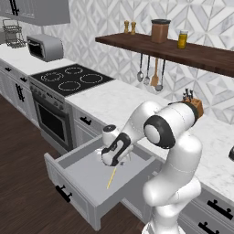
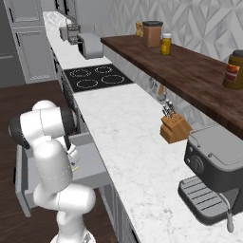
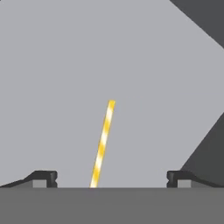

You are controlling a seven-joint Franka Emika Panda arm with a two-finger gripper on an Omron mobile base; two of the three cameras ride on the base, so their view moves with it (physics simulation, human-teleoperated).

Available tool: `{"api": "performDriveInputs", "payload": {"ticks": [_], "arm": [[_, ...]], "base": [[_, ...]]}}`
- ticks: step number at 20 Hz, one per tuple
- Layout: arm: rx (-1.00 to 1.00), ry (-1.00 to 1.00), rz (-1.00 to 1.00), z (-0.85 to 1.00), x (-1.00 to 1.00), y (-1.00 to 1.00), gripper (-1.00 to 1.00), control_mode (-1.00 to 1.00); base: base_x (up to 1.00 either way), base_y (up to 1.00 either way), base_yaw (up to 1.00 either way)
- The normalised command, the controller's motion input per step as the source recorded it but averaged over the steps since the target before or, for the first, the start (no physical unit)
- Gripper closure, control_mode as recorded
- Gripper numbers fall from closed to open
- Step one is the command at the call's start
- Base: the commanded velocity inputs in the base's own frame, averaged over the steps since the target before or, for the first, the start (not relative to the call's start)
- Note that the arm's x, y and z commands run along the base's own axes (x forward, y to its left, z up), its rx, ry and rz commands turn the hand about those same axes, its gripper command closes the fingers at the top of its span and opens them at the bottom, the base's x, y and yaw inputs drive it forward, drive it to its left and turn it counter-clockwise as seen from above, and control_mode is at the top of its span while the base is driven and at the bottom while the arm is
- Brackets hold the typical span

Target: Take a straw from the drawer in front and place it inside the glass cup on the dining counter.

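patterned wall point(image 1: 91, 18), dark wood floor point(image 1: 23, 183), shelf point(image 1: 173, 52)

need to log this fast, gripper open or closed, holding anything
gripper: open, holding nothing, poised over the straw lying in the drawer

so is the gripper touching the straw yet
Apart. In the hand view the gripper is open, with the straw lying on the drawer floor between its two fingertips, clear of each.
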Motion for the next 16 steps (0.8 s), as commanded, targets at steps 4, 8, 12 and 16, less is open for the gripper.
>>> {"api": "performDriveInputs", "payload": {"ticks": [4, 8, 12, 16], "arm": [[0.01, 0.0, -0.09, -0.41, 0.0, -0.26, -1.0, -1.0], [0.03, 0.0, -0.01, -0.29, 0.04, 0.0, -1.0, -1.0], [0.01, 0.02, 0.0, -0.24, 0.15, 0.0, -1.0, -1.0], [0.0, 0.02, 0.0, -0.18, 0.26, 0.03, -1.0, -1.0]], "base": [[0.0, 0.0, 0.0], [0.0, 0.0, 0.0], [0.0, 0.0, 0.0], [0.0, 0.0, 0.0]]}}
